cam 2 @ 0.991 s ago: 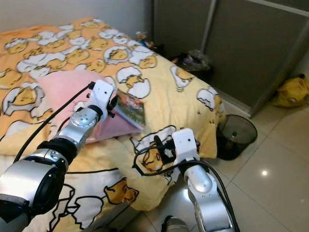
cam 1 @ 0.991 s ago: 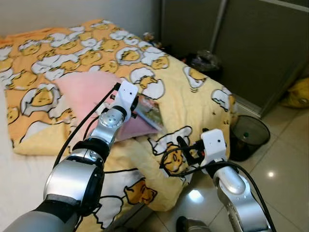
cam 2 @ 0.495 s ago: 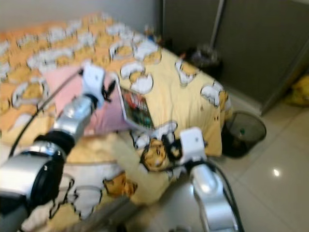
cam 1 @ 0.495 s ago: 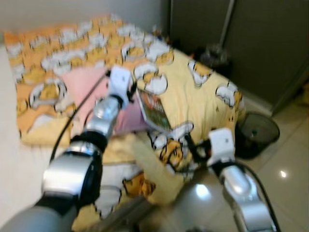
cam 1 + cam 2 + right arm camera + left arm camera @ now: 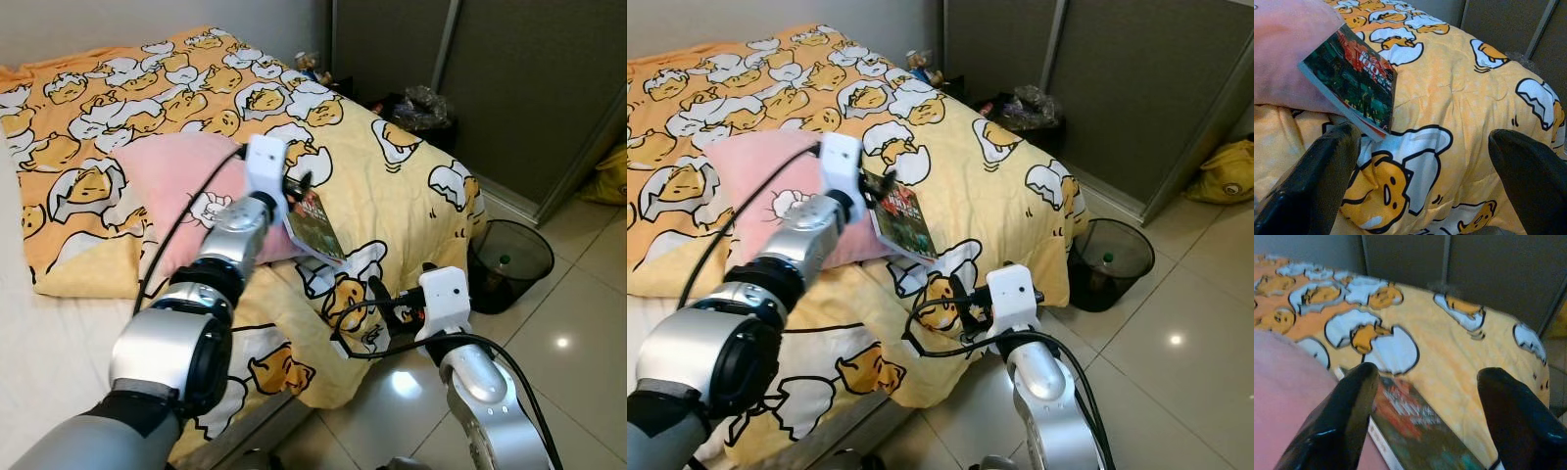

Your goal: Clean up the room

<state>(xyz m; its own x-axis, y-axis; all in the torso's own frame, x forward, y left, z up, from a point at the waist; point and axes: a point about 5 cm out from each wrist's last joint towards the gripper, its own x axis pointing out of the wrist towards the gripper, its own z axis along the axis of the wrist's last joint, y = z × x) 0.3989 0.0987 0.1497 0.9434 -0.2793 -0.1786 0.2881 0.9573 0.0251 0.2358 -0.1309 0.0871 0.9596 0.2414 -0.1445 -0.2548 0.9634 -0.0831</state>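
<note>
left gripper [image 5: 1422, 396] open above book [image 5: 1352, 81] (bin [image 5: 509, 264] beside bed)

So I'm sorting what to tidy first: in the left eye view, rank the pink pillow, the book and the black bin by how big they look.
1. Pink pillow, largest, partly hidden by the left arm.
2. Black bin.
3. Book, smallest, though the bin stands farther off.

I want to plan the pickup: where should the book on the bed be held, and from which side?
Probably by the free corner of the book that sticks out past the pink pillow over the quilt. It lies propped and tilted on the pillow's edge, so that end leaves room for fingers. The left end effector is open right over it, coming from the pillow side.
</note>
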